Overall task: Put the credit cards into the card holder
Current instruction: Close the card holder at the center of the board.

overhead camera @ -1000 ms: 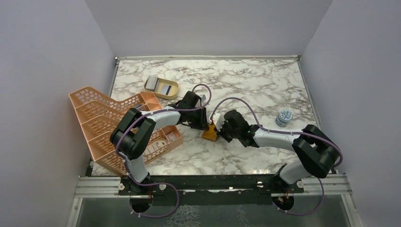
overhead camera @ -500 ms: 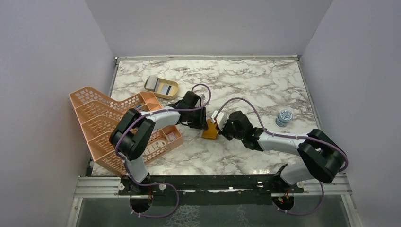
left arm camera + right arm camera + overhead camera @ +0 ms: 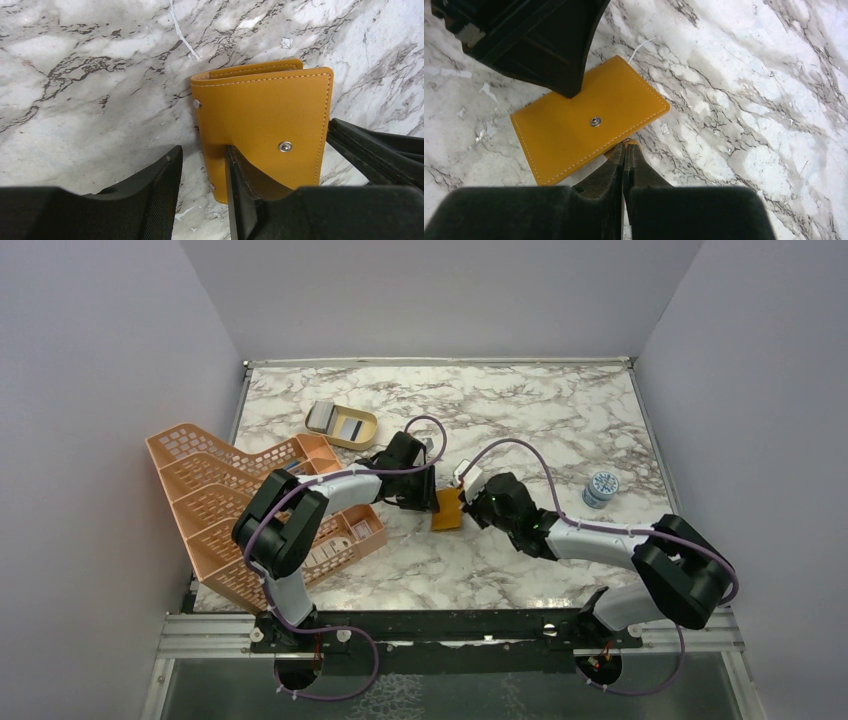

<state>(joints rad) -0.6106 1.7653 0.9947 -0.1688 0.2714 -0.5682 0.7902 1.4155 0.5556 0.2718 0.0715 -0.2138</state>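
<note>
Two arms meet at the mustard card holder (image 3: 447, 510), which lies folded mid-surface (image 3: 560, 410) in the top view. A pale credit card (image 3: 322, 418) rests at the tan dish (image 3: 365, 430) behind.

Left wrist: the left gripper (image 3: 202, 155) has its jaws partly apart, straddling the holder's edge, one finger (image 3: 240, 200) on its cover.

Right wrist: the right gripper (image 3: 625, 147) has its jaws pressed together, tips at the holder's long edge.

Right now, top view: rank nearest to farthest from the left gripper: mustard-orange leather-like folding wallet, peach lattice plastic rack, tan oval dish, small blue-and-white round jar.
1. Mustard-orange wallet, right at the left gripper.
2. Peach lattice rack, its near corner just left of the gripper.
3. Tan oval dish, back left.
4. Blue-and-white jar, far to the right.
</note>
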